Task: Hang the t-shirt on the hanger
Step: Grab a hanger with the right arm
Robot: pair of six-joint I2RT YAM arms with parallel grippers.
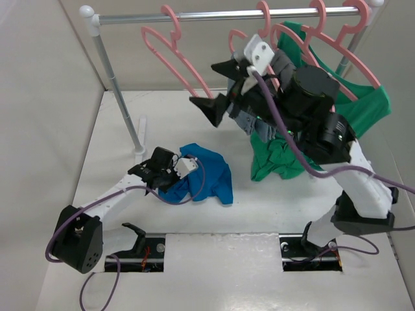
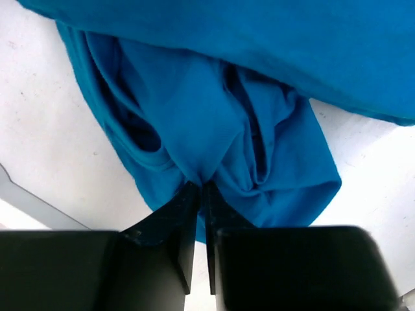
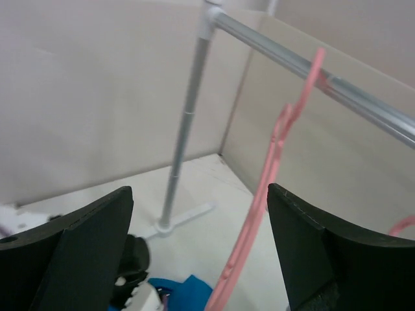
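The royal-blue t-shirt (image 1: 206, 173) lies crumpled on the white table; it fills the left wrist view (image 2: 214, 123). My left gripper (image 1: 163, 170) is low at its left edge, and in the left wrist view the gripper (image 2: 202, 188) is shut on a fold of the blue cloth. An empty pink hanger (image 1: 192, 72) hangs from the rail at the left. My right gripper (image 1: 218, 87) is raised and open beside it. In the right wrist view the hanger (image 3: 262, 207) shows between the wide-open fingers of the gripper (image 3: 200, 191), untouched.
A metal rail (image 1: 220, 14) on a post (image 1: 120, 97) spans the back. Other pink hangers (image 1: 337, 45) hang at the right with a green shirt (image 1: 366, 107) and grey-blue garments (image 1: 259, 123). Walls close in left and right.
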